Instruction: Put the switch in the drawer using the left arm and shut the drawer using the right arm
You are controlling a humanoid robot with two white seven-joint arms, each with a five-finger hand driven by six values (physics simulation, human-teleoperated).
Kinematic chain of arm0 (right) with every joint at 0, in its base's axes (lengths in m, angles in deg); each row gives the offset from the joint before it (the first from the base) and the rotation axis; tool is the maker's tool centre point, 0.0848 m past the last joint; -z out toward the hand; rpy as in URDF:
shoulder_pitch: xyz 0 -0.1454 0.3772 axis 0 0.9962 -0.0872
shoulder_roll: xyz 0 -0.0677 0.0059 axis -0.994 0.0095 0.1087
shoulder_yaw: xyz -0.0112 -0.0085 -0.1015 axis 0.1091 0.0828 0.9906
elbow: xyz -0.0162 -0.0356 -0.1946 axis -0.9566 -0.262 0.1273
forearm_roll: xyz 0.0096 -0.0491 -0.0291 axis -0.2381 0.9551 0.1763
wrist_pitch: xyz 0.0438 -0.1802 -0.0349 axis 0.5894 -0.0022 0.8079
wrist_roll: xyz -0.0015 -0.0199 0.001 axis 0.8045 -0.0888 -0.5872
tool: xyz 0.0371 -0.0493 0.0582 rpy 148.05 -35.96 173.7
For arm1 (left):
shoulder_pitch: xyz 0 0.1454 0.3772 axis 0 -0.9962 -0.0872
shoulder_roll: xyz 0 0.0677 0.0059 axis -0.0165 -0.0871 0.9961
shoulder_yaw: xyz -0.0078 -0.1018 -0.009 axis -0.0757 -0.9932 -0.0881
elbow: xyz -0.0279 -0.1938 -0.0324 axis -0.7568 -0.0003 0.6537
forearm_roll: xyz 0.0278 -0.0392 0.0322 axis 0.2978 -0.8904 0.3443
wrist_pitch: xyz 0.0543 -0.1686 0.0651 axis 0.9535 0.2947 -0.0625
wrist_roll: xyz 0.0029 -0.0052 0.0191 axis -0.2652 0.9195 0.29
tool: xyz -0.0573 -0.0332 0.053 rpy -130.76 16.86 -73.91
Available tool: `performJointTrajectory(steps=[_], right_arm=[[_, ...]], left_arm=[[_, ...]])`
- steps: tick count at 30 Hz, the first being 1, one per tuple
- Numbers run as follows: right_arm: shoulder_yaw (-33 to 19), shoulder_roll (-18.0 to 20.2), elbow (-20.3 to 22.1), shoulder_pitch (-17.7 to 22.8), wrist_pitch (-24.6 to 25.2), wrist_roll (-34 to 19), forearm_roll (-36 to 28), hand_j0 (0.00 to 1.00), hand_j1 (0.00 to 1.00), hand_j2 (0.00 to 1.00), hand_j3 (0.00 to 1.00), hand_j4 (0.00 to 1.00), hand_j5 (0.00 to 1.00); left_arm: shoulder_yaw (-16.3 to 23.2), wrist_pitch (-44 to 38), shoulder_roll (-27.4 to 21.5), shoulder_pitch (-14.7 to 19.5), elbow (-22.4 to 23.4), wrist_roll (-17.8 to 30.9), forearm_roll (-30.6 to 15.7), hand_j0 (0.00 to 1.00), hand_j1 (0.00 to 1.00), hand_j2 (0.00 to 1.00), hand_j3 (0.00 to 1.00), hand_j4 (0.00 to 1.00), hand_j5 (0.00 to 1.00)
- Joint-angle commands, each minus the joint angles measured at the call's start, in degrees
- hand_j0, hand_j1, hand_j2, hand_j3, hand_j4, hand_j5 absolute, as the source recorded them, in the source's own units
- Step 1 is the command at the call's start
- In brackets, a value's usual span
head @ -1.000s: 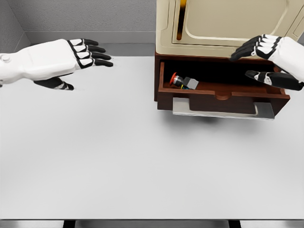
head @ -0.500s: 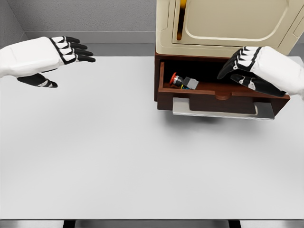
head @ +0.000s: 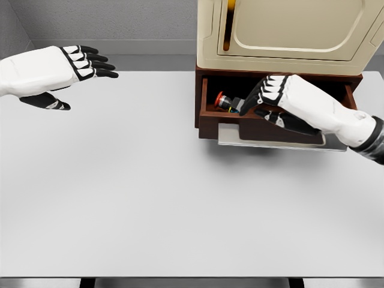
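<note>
A: In the head view, where is the switch (head: 228,103)?

B: It lies inside the open drawer (head: 264,123), in the left part, with its red cap toward the left wall. Its long axis runs about left to right, along the drawer front.

A: And the right robot hand (head: 268,102)?

B: It is over the middle of the drawer, just right of the switch. The fingers are bent a little but relaxed; they grasp nothing. I cannot tell whether the fingertips touch the switch or the front edge.

A: The left robot hand (head: 60,71)?

B: Far to the left, above the counter (head: 150,198), fingers spread and empty. It is well apart from the drawer, so the right one is much nearer.

A: So what does the closing need?

B: I judge the palm must come in front of the drawer face and push it back, under the cream cabinet (head: 282,33).

A: The surroundings?

B: A plain white counter, a grey wall behind.
</note>
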Motion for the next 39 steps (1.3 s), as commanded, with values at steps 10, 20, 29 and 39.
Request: performJointTrajectory(steps=[10, 20, 29, 39], right_arm=[[5.23, -2.78, -0.07, 0.35, -0.03, -0.30, -0.32, 0.52, 0.52, 0.52, 0.52, 0.52, 0.52], [5.23, -3.22, 0.01, 0.62, -0.03, -0.39, -0.23, 0.48, 0.48, 0.48, 0.48, 0.48, 0.48], [5.23, -3.22, 0.01, 0.70, -0.03, -0.30, -0.23, 0.46, 0.46, 0.46, 0.46, 0.46, 0.46], [5.23, -3.83, -0.07, 4.48, -0.03, -0.30, -0.23, 0.47, 0.47, 0.47, 0.47, 0.47, 0.47]], left_arm=[[-0.05, -0.10, 0.00, 0.00, 0.02, -0.03, -0.28, 1.00, 1.00, 1.00, 1.00, 1.00, 1.00], [-0.14, -0.10, -0.18, 0.00, 0.90, -0.03, 0.07, 1.00, 1.00, 1.00, 1.00, 1.00, 1.00], [-0.05, -0.10, -0.44, -0.17, 0.99, -0.03, 0.07, 1.00, 1.00, 1.00, 1.00, 1.00, 1.00], [-0.22, -0.10, -0.36, -3.34, 1.25, 0.06, 0.07, 1.00, 1.00, 1.00, 1.00, 1.00, 1.00]])
